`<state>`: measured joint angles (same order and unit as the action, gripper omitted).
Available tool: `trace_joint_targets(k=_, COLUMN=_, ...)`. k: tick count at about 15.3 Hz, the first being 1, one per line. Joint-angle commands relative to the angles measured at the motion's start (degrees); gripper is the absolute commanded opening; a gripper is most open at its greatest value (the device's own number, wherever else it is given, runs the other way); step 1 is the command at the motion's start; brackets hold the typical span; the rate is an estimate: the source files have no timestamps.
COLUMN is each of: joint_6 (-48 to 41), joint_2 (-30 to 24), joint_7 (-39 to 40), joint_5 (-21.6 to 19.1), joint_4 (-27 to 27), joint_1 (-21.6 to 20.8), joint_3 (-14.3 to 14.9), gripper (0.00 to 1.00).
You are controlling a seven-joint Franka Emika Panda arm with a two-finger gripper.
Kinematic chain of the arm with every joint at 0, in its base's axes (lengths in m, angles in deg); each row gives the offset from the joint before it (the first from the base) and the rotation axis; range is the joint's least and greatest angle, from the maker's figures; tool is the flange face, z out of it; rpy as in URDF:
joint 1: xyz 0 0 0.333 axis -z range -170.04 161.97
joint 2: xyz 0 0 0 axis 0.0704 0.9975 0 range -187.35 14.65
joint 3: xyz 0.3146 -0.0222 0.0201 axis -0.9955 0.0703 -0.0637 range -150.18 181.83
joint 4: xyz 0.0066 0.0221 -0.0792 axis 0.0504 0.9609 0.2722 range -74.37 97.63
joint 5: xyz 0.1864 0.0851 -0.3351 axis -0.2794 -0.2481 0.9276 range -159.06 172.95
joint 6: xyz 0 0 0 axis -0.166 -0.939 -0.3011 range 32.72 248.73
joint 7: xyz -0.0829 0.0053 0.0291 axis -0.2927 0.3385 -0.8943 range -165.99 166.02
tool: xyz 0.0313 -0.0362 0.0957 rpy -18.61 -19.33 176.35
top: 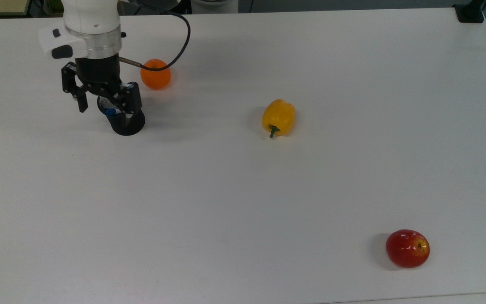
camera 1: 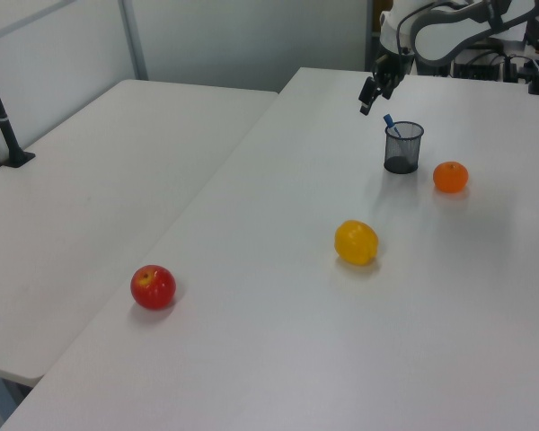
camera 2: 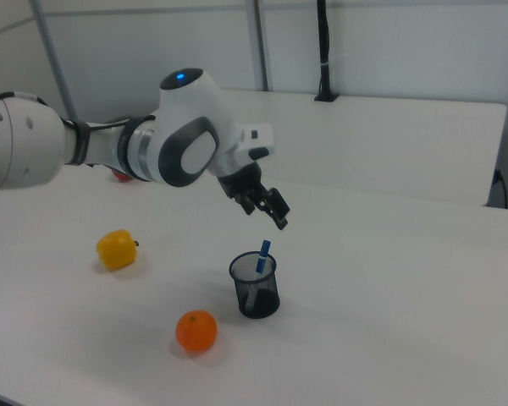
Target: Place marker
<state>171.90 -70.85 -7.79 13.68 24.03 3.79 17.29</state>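
1. The gripper point(top: 106, 98) hangs empty with its fingers spread, above the cup point(camera 2: 255, 286).
2. The marker point(camera 2: 261, 256) stands tilted inside the cup, blue cap up.
3. In the top view, an orange point(top: 155, 74) lies at the cup's 1 o'clock and a pepper point(top: 278, 117) at 3 o'clock on the bench point(top: 243, 190).

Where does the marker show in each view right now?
Top view: marker, blue tip at the black mesh cup, upper left.
Left view: marker pokes out of the cup, upper right.
Right view: marker leans in the cup, centre.
Shared landmark: the orange beside the cup.
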Motion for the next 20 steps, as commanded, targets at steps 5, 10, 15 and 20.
trace_joint_targets(k=5, joint_6=-7.11, joint_2=-5.55, joint_7=-0.28, joint_5=1.08, joint_4=0.44, joint_1=-10.10, joint_3=0.12, gripper=1.00)
trace_joint_targets(k=10, joint_6=-25.71, joint_2=-8.73, joint_7=0.07, joint_5=1.00, joint_4=-4.82, joint_1=-15.91, joint_3=0.12, gripper=1.00)
trace_joint_targets(k=15, joint_6=-39.98, joint_2=-11.88, joint_7=5.86, joint_5=-0.14, joint_4=-9.67, joint_1=-17.50, joint_3=0.12, gripper=1.00)
trace_joint_targets(k=20, joint_6=-46.06, joint_2=-15.93, joint_7=5.87, joint_5=-3.65, joint_4=-9.49, joint_1=-17.58, joint_3=0.73, gripper=1.00)
